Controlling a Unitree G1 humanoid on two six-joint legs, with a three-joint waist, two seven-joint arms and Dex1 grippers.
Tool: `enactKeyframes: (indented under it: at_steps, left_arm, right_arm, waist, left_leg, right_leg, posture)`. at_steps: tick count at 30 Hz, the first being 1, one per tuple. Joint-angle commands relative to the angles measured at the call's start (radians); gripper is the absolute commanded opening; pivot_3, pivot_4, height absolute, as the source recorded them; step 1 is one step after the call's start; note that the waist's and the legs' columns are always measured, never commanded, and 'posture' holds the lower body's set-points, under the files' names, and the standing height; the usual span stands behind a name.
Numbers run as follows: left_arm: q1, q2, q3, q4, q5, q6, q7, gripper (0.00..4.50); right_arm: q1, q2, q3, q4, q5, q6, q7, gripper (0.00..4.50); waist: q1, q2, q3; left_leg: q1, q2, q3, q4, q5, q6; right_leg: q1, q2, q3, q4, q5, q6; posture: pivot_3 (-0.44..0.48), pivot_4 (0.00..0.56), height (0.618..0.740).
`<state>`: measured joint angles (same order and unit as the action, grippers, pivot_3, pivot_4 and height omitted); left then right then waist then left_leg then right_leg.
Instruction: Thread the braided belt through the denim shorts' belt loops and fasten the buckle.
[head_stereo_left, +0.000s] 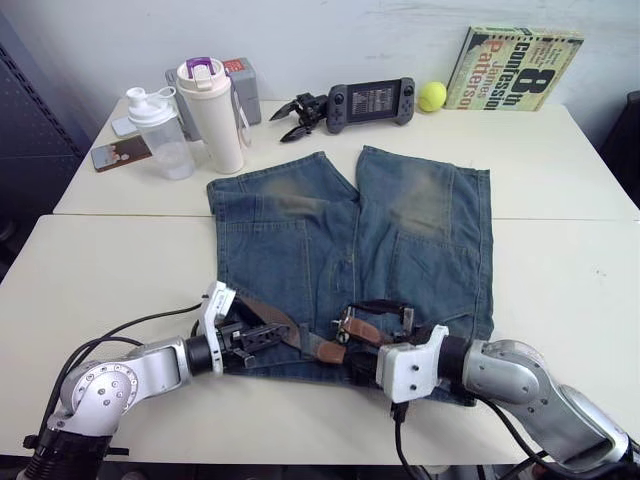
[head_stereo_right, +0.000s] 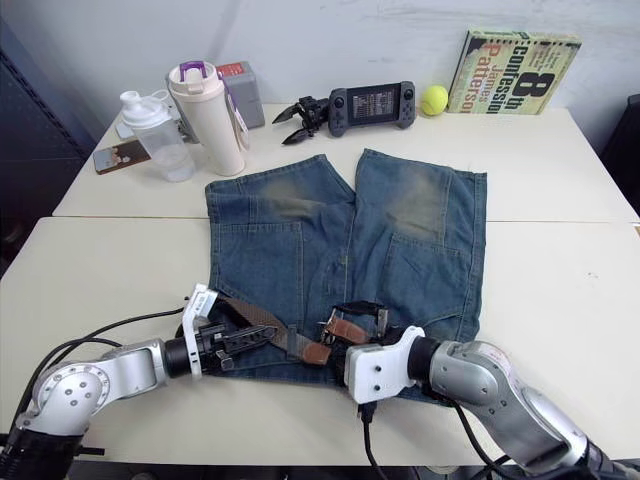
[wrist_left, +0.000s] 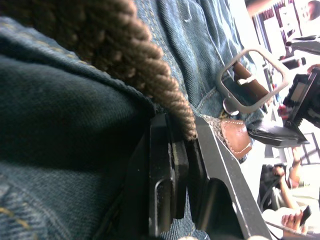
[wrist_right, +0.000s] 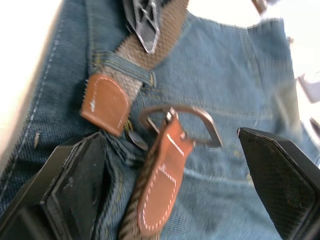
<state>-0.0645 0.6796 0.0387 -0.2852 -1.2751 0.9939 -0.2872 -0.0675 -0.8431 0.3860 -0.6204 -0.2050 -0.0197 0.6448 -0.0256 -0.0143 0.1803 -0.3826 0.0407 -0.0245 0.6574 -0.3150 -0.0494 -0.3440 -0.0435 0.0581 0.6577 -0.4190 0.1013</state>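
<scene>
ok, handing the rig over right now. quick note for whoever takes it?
Left gripper: shut on the braided belt, at the shorts' waistband.
Right gripper: open, fingers either side of the buckle, not gripping it.
Denim shorts lie flat on the table, waistband toward the robot.
Done: the belt's tan tip has passed through a belt loop near the fly and sits beside the buckle.
Left: tip is not in the buckle, so fastening remains. How many other loops are threaded I can't tell.
</scene>
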Motion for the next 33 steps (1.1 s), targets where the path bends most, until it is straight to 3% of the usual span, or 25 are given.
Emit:
enactKeyframes:
  at_steps: [1, 17, 20, 26, 28, 29, 33]
  left_arm:
    - [-0.006, -0.011, 0.008, -0.019, 0.016, 0.024, -0.036, 0.00]
    - [-0.003, -0.051, 0.058, -0.029, 0.037, 0.089, -0.038, 0.00]
    - [-0.002, -0.056, 0.068, -0.029, 0.036, 0.099, -0.031, 0.00]
    - [0.005, -0.067, 0.079, -0.041, 0.036, 0.109, -0.023, 0.00]
    - [0.008, -0.069, 0.085, -0.042, 0.035, 0.111, -0.021, 0.00]
    - [0.008, -0.070, 0.087, -0.042, 0.035, 0.112, -0.019, 0.00]
    - [0.011, -0.075, 0.096, -0.044, 0.037, 0.117, -0.014, 0.00]
  right_arm:
    - [0.016, 0.014, -0.012, 0.002, -0.042, -0.087, 0.001, 4.46]
    - [-0.022, 0.150, -0.002, 0.058, -0.160, -0.183, 0.010, 4.46]
    - [-0.035, 0.160, -0.005, 0.052, -0.158, -0.184, 0.020, 3.67]
    - [-0.043, 0.164, 0.002, 0.054, -0.159, -0.206, 0.039, 0.97]
    - [-0.047, 0.161, 0.006, 0.054, -0.161, -0.213, 0.048, 0.28]
    - [-0.047, 0.161, 0.006, 0.055, -0.159, -0.214, 0.051, 0.06]
    - [-0.050, 0.161, 0.008, 0.058, -0.150, -0.217, 0.069, 0.06]
  waist:
    - [0.000, 0.000, 0.000]
    - [-0.001, 0.000, 0.000]
    - [-0.002, 0.000, 0.000]
    - [-0.002, 0.000, 0.000]
    - [-0.002, 0.000, 0.000]
    - [-0.002, 0.000, 0.000]
    - [-0.002, 0.000, 0.000]
  left_leg:
    - [0.000, 0.000, 0.000, 0.000, 0.000, 0.000]
    - [0.000, 0.000, -0.001, 0.001, 0.000, 0.000]
    - [0.000, 0.000, -0.001, 0.001, 0.000, 0.000]
    - [0.000, 0.000, -0.001, 0.001, 0.000, 0.000]
    - [0.000, 0.000, -0.001, 0.001, 0.000, 0.000]
    - [0.000, 0.000, -0.001, 0.001, 0.000, 0.000]
    - [0.000, 0.000, -0.001, 0.001, 0.000, 0.000]
  right_leg:
    - [0.000, 0.000, 0.000, 0.000, 0.000, 0.000]
    - [0.000, 0.000, -0.001, 0.001, 0.000, 0.000]
    - [0.000, 0.000, -0.001, 0.002, 0.000, 0.000]
    - [0.000, 0.000, -0.001, 0.002, 0.000, 0.000]
    - [0.000, 0.000, -0.001, 0.002, 0.000, 0.000]
    - [0.000, 0.000, -0.001, 0.002, 0.000, 0.000]
    - [0.000, 0.000, -0.001, 0.002, 0.000, 0.000]
  posture:
    - [0.000, 0.150, 0.739]
    - [0.000, 0.150, 0.739]
    - [0.000, 0.150, 0.739]
    - [0.000, 0.150, 0.739]
    - [0.000, 0.150, 0.739]
    - [0.000, 0.150, 0.739]
    - [0.000, 0.150, 0.739]
